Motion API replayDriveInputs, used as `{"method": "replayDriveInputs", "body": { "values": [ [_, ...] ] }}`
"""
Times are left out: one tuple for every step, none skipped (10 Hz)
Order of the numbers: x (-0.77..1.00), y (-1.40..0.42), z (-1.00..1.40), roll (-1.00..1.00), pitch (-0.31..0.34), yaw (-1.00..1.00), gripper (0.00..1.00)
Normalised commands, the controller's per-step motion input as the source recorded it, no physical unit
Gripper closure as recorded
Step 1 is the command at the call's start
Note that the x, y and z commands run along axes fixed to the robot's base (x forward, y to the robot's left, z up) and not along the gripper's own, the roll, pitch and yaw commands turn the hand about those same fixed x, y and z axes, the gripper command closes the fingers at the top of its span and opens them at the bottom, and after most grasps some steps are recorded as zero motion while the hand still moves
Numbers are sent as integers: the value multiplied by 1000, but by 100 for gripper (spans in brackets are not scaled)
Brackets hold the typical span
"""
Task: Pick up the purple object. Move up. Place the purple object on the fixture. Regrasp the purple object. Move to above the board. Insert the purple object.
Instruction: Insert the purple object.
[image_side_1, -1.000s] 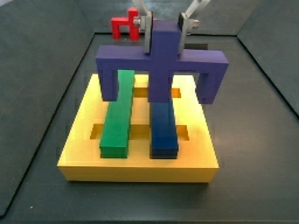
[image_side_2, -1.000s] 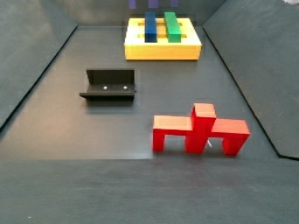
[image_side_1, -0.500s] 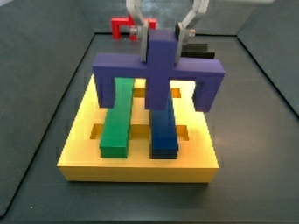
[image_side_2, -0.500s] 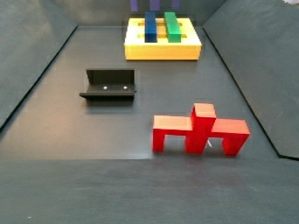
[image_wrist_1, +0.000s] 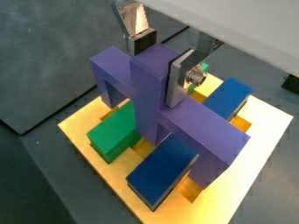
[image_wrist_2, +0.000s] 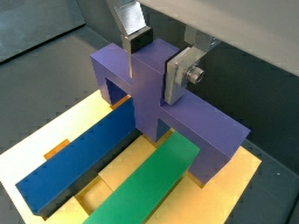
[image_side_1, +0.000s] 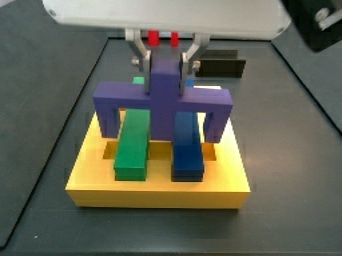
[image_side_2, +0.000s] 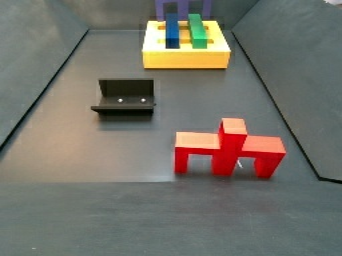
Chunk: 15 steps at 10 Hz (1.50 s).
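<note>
Lower now: end effector (image_wrist_1: 160, 59), purple object (image_wrist_1: 158, 105)

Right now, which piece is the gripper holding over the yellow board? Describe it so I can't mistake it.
Find the large square yellow slotted board. Above it, the gripper clamps the central stub of a purple E-shaped plastic block, its legs pointing down. Unlike the flat green bar and dark-blue bar lying in the board, it straddles both.
</note>
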Motion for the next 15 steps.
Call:
{"method": "replayDriveInputs", "body": {
  "values": [
    [-34, -97, -231, 0, -133, 89, 100],
    [0, -100, -306, 0, -147, 94, 100],
    [0, -71, -337, 7, -130, 89, 100],
    [0, -69, -323, 30, -107, 89, 100],
    [0, -51, -386, 214, -30, 0, 100],
    [0, -66, -211, 266, 0, 0, 100],
    [0, -97, -71, 336, 4, 20, 100],
    [0, -137, -209, 383, 0, 34, 100],
    [0, -109, -354, 317, -47, 9, 100],
    [-109, -209, -243, 153, -79, 0, 100],
    [-63, -146, -189, 100, -44, 0, 100],
    [-20, -23, -180, 0, -19, 0, 100],
    [-11, 0, -131, 0, 0, 0, 100],
    [43, 0, -534, 0, -7, 0, 100],
    [157, 49, -746, 0, 0, 0, 100]
  ]
}}
